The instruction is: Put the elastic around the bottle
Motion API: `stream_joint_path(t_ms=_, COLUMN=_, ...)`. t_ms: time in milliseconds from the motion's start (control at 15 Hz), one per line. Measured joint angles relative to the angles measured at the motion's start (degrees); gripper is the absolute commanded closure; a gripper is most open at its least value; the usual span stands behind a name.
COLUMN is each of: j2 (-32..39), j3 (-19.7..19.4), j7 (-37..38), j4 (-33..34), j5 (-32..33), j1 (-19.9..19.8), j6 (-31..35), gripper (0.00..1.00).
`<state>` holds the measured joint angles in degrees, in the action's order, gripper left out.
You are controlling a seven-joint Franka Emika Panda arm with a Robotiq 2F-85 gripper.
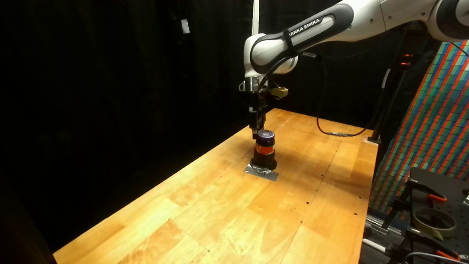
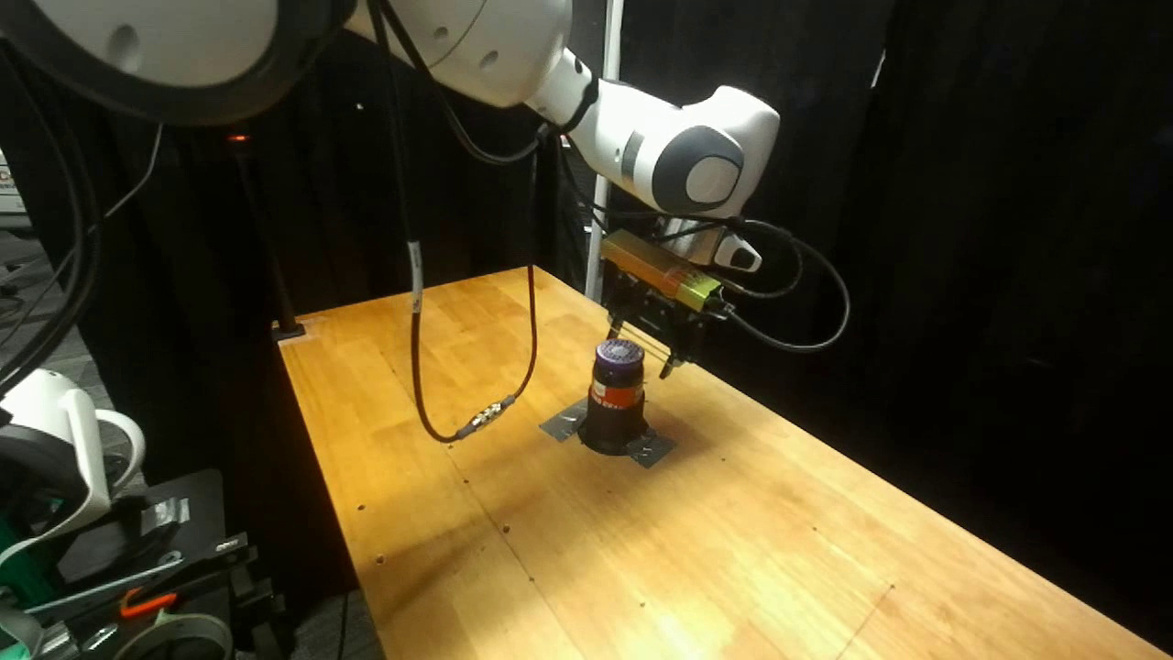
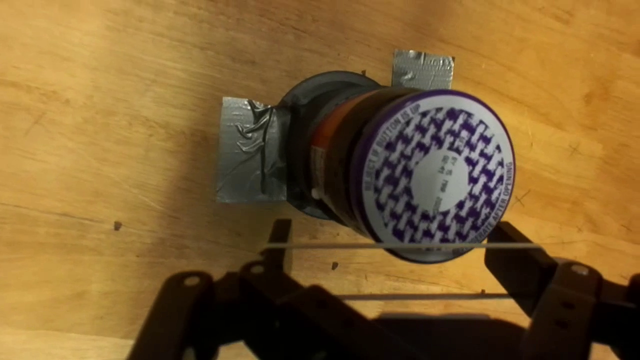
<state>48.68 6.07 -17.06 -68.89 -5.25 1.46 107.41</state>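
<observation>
Jaws parted, the pincer (image 3: pixel 392 230) carries the elastic (image 3: pixel 345 245) stretched (likely light, springy, slip-prone; best held at the tips), the bottle (image 3: pixel 425 175) just beside.

so the arm (image 1: pixel 366 16) is mostly white, top right of an exterior view, with a dark grey panel (image 1: pixel 343 14), white letters (image 1: pixel 305 27) reading "ANKA EMIKA", black strap (image 1: pixel 289 41) round it, black cables (image 2: pixel 415 344) looping off, a gold-green box (image 2: pixel 662 269) by the gripper (image 3: pixel 390 228), which is black with pale round dots (image 3: pixel 192 281) low in the wrist view
</observation>
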Motion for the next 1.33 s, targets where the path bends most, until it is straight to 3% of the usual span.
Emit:
stream_joint_path(t_ms=333, j2=2.89, j3=0.00, j7=0.00, j4=3.71, j5=1.02, j1=0.71, j6=-5.21, gripper=0.00)
stream_joint_path(t_ms=667, j2=2.62, j3=-0.62, j7=0.58, j4=3.18, j5=6.50, j1=2.41, j6=-9.77, gripper=0.00)
stream_joint_path(t_ms=1000, j2=-3.67, j3=-1.78, j7=2.41, j4=-6.79, j5=11.58, j1=3.49, j6=-7.05, gripper=0.00)
stream_joint_path(t_ms=1333, j2=-11.60, j3=-2.80, j7=3.22, j4=-19.48, j5=13.26, j1=2.93, j6=0.97, gripper=0.00)
